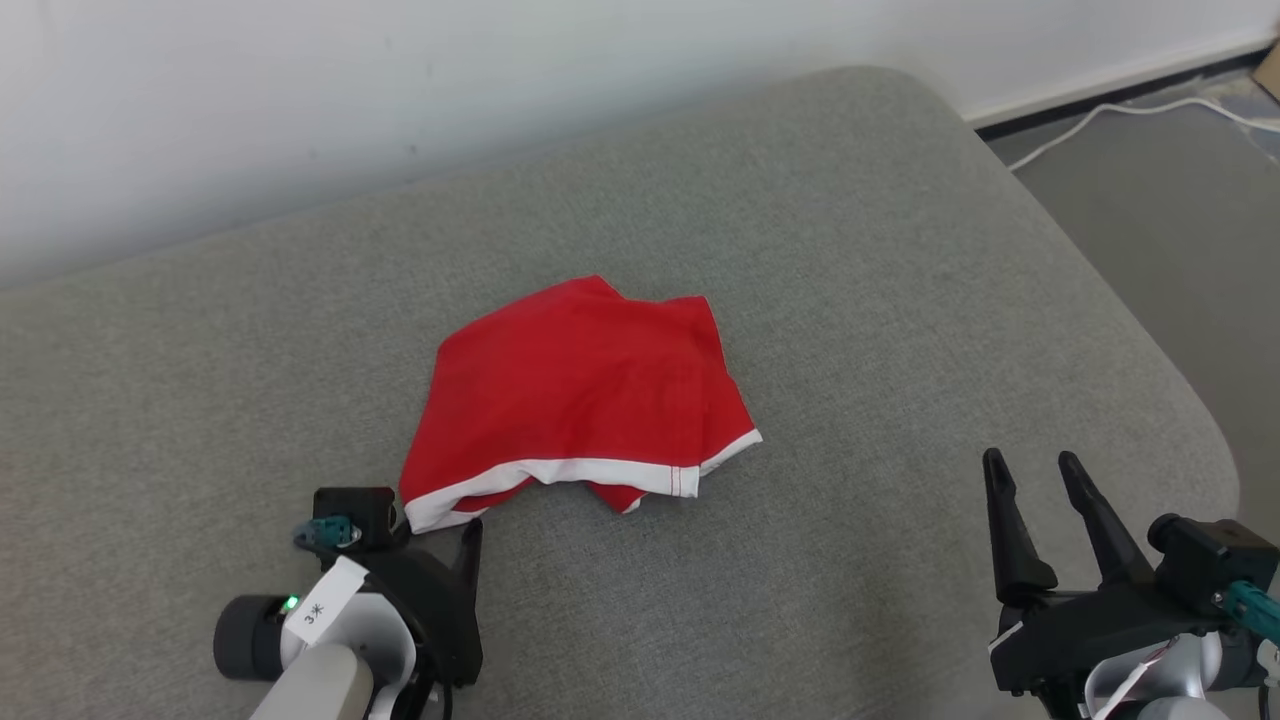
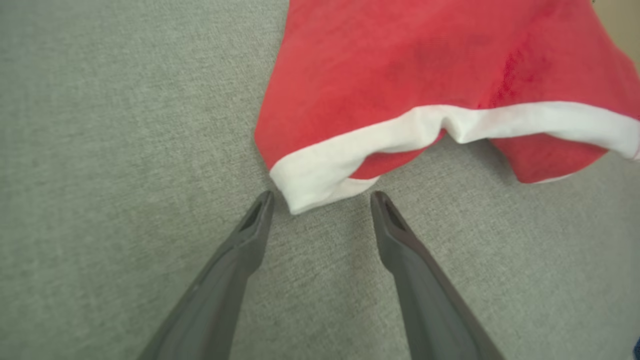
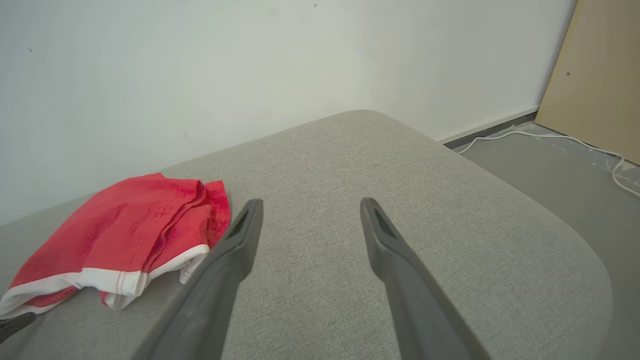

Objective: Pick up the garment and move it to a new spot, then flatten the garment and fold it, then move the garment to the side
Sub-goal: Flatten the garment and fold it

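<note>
On the grey cushion (image 1: 820,210), near its middle, lies the red garment (image 1: 580,400), crumpled into a loose, roughly folded heap with its white waistband (image 1: 590,472) turned toward the robot. One corner of that band curls under, and a red flap pokes out beneath it.

Just at the band's near left corner is the left gripper (image 2: 322,200), pointing down at the cushion. Its two dark fingers (image 2: 250,235) stand wide apart, and the white corner of the band sits in the gap at their tips. Nothing is clamped; whether a fingertip grazes the cloth cannot be told. From the head view this gripper (image 1: 440,530) shows at the lower left, right against the garment's edge, with a pale forearm behind it.

Well apart from the garment, over the bare right side of the cushion, the right gripper (image 1: 1030,462) points away, nearly level, its fingers (image 3: 385,240) spread just as wide and holding nothing. In its own wrist view the garment (image 3: 115,225) lies off to the left.

The cushion is a woven grey fabric with a rounded far corner. Behind it rises a plain white wall (image 1: 400,80). To the right, beyond the cushion's edge, is a grey floor (image 1: 1180,220) with a white cable (image 1: 1100,112) trailing along it, and a pale wooden board (image 3: 595,75) leans by the wall.
</note>
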`<state>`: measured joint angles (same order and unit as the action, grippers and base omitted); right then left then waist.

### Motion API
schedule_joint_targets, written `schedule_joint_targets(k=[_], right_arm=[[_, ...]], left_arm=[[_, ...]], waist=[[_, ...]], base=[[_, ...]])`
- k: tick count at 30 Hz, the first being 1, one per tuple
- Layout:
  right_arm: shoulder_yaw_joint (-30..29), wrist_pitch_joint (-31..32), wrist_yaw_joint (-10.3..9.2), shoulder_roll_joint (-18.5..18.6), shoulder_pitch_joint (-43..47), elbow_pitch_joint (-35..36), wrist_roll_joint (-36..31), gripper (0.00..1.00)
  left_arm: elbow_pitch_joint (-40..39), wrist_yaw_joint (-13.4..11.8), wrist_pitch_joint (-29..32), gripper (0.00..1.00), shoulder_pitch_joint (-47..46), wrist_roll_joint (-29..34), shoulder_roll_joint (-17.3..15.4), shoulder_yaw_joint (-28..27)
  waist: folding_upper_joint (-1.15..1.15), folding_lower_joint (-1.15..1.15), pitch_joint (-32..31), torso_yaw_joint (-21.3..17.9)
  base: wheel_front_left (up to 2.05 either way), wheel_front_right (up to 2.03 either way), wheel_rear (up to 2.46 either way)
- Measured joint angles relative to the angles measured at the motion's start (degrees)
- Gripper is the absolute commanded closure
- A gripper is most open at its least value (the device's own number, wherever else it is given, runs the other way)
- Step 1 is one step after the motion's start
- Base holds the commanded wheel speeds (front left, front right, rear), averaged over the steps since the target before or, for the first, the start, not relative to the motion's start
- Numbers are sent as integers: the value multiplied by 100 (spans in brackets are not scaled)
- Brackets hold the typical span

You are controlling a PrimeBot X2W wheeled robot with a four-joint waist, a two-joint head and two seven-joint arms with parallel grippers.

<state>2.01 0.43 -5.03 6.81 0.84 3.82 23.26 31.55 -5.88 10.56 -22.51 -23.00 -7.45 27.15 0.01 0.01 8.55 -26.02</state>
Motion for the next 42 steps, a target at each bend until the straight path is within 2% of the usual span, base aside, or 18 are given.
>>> schedule_joint_targets(k=[11,12,13,21,24,31,34,42], right_arm=[[24,-49,-3,-98,-102,-89,22,0],[36,-49,-3,-109,-146,-123,26,0],[58,-51,-3,-114,-170,-146,26,0],[69,-94,-8,-125,-166,-263,30,0],[116,-97,-8,-143,-166,-345,35,0],[210,-92,11,-149,-143,-441,40,0],[377,26,153,-109,-136,-583,40,0],[1023,436,485,-68,-312,-925,-65,0]], left_arm=[[498,-7,-208,0,-402,27,182,-14],[541,15,-224,65,-423,29,190,1],[627,46,-263,100,-456,14,194,9],[879,250,-410,100,-473,88,157,203],[899,445,-412,100,-478,260,-24,405],[848,599,-450,100,-658,728,-520,681],[753,693,-465,100,-767,868,-613,789],[516,698,-481,100,-769,1062,-594,989]], waist=[[-1,-1,229,-5],[-1,-1,216,3],[-1,-1,187,14],[-1,-1,24,55],[-1,-1,-63,69],[-1,-1,-273,121],[-1,-1,-385,168],[-1,-1,-621,436]], base=[[0,0,0],[0,0,0],[0,0,0],[0,0,0],[0,0,0],[0,0,0],[0,0,0],[0,0,0]])
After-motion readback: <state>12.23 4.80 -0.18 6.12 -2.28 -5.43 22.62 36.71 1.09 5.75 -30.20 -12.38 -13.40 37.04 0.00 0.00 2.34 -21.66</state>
